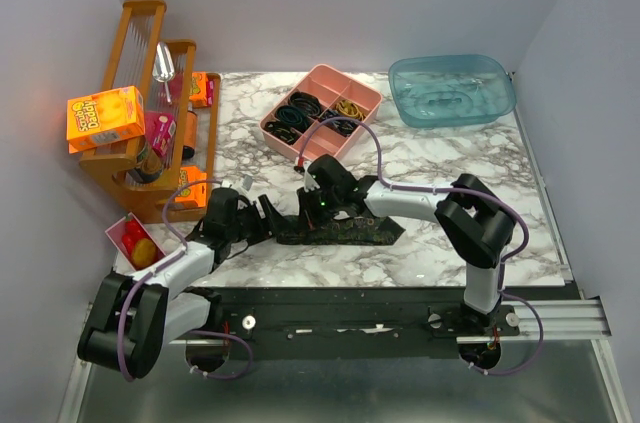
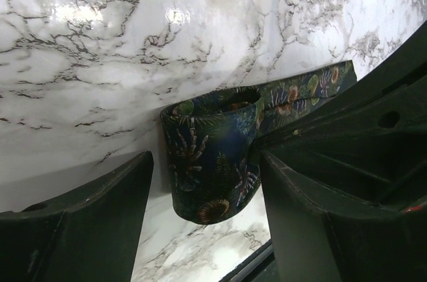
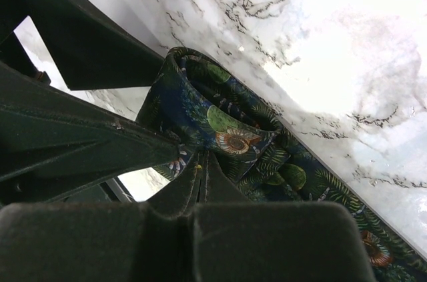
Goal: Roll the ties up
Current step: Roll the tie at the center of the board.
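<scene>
A dark floral tie (image 1: 352, 231) lies flat across the near middle of the marble table (image 1: 450, 163). Its left end is wound into a short upright roll (image 2: 208, 155) with a hollow centre. My left gripper (image 2: 205, 162) stands open astride that roll; its left finger (image 2: 100, 215) is clear of the fabric, its right finger (image 2: 307, 215) close against it. My right gripper (image 3: 202, 159) is shut, its joined tips against the roll's wall (image 3: 200, 105) where the flat length (image 3: 313, 182) leaves it. In the top view both grippers (image 1: 270, 223) (image 1: 306, 219) meet at the roll.
A pink tray (image 1: 318, 81) of band loops sits behind the tie, a blue plastic tub (image 1: 452, 90) at the back right. A wooden rack (image 1: 135, 173) with orange boxes stands at the left. A small red box (image 1: 118, 233) holding fruit is near the left arm.
</scene>
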`<state>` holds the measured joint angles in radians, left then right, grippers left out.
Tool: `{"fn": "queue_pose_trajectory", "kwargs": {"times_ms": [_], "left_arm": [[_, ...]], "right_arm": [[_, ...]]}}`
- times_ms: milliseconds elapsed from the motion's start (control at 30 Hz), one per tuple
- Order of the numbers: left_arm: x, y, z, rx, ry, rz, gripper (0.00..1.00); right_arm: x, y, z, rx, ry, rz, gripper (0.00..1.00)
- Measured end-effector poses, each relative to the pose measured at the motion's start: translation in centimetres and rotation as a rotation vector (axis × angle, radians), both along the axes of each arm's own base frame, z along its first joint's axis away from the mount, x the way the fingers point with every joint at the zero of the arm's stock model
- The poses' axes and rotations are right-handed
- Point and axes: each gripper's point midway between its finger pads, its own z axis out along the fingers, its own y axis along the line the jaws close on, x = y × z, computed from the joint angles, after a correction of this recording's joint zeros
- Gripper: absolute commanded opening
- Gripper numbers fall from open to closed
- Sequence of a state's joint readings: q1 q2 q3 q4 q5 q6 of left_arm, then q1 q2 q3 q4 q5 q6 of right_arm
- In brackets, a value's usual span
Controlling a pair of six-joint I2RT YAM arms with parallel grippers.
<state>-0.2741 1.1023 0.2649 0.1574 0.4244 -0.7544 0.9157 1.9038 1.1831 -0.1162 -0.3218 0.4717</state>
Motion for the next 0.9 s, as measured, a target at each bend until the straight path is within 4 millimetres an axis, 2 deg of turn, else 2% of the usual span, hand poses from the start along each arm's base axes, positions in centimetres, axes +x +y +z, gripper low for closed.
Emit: {"fn": "queue_pose_trajectory", "kwargs": {"times_ms": [100, 400, 633, 900], "left_arm": [[-0.26, -0.22, -0.02, -0.02, -0.005, -0.008, 0.71], [-0.69, -0.61, -0.64, -0.057, 0.004, -0.014, 0.52], [-0.29, -0.88, -0.69, -0.079, -0.004, -0.012, 0.24], [-0.27, -0.93, -0.42, -0.081, -0.018, -0.019, 0.23]], "right_arm": [[0.03, 0.03, -0.09, 0.005, 0.001, -0.007, 0.01], [0.17, 0.03, -0.18, 0.007, 0.005, -0.027, 0.01], [0.23, 0.03, -0.22, 0.008, 0.003, -0.032, 0.01], [0.28, 0.03, -0.08, 0.01, 0.0, -0.034, 0.02]]}}
